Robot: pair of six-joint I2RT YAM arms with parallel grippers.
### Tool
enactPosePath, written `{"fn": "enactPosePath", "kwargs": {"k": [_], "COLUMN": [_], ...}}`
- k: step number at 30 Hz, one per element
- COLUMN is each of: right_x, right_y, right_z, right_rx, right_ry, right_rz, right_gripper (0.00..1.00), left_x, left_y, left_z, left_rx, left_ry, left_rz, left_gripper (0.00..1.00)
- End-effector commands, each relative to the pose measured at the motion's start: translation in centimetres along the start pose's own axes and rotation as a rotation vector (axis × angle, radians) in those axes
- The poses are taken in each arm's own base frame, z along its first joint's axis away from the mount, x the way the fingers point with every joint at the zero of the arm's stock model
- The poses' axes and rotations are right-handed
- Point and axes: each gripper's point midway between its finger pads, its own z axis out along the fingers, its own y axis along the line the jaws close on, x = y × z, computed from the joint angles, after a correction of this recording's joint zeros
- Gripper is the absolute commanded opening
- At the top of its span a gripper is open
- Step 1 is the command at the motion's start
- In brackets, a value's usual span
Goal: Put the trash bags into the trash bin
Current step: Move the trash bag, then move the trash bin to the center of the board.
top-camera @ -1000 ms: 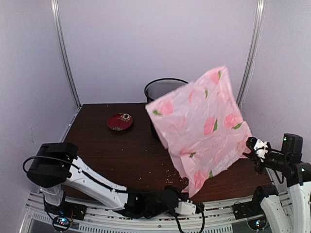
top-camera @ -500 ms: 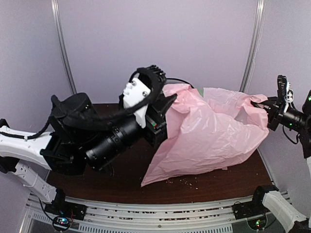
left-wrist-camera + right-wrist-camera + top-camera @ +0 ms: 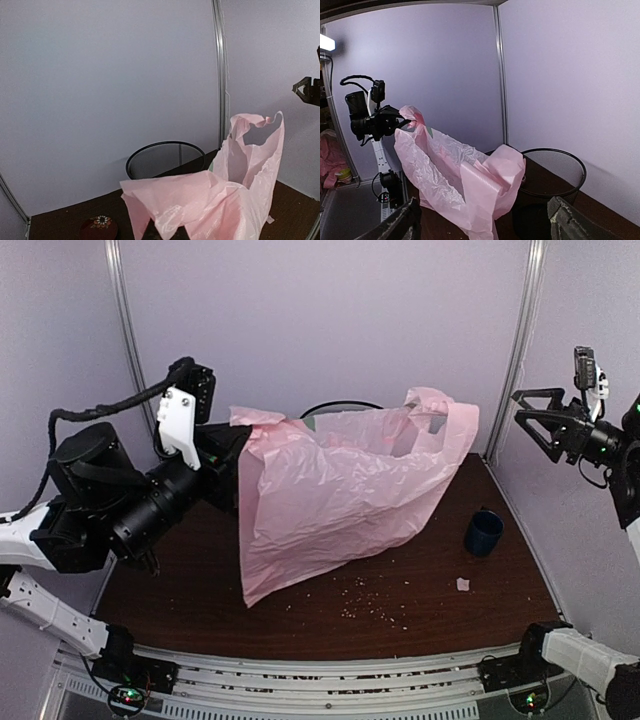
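Left arm [image 3: 120, 510] stood high over the bench's left side, its jaws closed tight on the upper left edge of the trash bag [image 3: 330, 500]. Right arm [image 3: 600, 440] was up by the right wall, jaws spread wide and empty, well apart from the bag.

The bag hung in front of the trash bin [image 3: 340, 407], bottom clear above the bench [image 3: 500, 610]. Contact with the rim appeared likely but could not be confirmed.

Only the left wrist view showed a red dish [image 3: 98, 227] near the bin. The top view showed a dark-blue mug [image 3: 483, 532], a white scrap [image 3: 462, 584] and scattered crumbs [image 3: 350, 614].

Bench was dark brown wood; walls were pale lilac panels with metal posts.
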Motion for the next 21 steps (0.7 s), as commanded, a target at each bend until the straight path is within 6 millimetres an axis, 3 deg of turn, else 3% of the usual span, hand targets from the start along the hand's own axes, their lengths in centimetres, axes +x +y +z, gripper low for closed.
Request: {"fn": "enactPosePath", "kwargs": {"k": [1, 4, 7, 13, 16, 21], "right_x": [-1.3, 1.1, 4.4, 7.0, 9.7, 12.9], "right_y": [-1.1, -4.7, -6.3, -10.6, -11.1, -9.4], "right_z": [1.7, 5.2, 9.3, 14.6, 17.5, 21.0], "right_rx": [-0.019, 0.107, 0.179, 0.285, 0.262, 0.207], "right_ry": [-0.003, 0.110, 0.259, 0.385, 0.468, 0.576], "right_rz": [0.064, 0.096, 0.031, -0.115, -0.158, -0.273], "right_gripper": [0.86, 0.79, 0.69, 0.56, 0.53, 0.48], "left_x": [0.7, 0.3, -0.1, -0.8, -1.1, -1.7], "left_y": [2.1, 3.8, 5.6, 9.9, 11.9, 14.4], "left_z": [-0.7, -1.5, -2.7, -4.8, -5.5, -6.8], "left_rx": [-0.070, -0.100, -0.119, -0.225, -0.324, -0.415], "left_ry": [0.038, 0.045, 0.037, 0.025, 0.038, 0.041], "left_rz": [-0.039, -0.068, -0.110, -0.150, -0.106, -0.109], "left_gripper": [0.00, 0.00, 0.00, 0.00, 0.00, 0.00]}}
